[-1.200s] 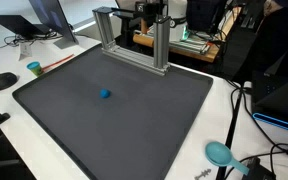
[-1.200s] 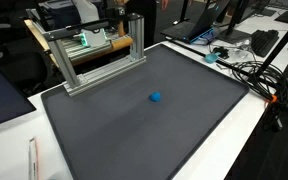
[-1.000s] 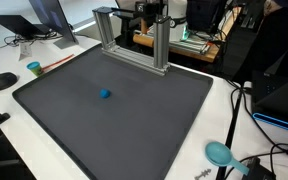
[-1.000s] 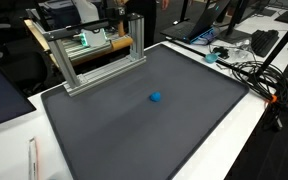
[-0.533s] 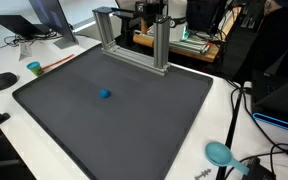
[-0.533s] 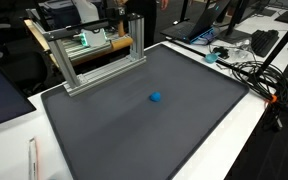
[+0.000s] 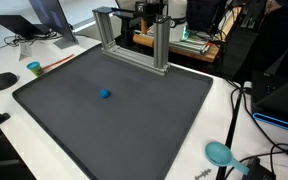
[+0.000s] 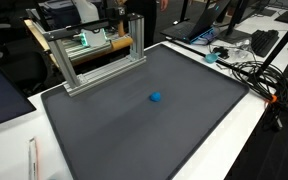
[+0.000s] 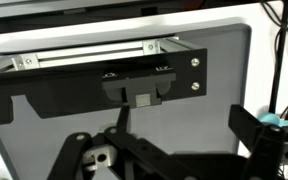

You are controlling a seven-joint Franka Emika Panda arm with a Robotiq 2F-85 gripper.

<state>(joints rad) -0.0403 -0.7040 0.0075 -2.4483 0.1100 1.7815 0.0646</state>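
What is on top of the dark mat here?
Only a small blue object, near the middle of the mat; an aluminium frame stands along one edge. Whatever lies under the mat is covered.

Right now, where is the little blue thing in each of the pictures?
Exterior view: the small blue thing lies on the dark mat, left of the middle.
Exterior view: it lies near the middle of the mat, slightly right.
Wrist view: it is not clearly in it. A bluish bit at the right edge is too hidden to tell.
Shared landmark: the metal frame at the mat's far edge.
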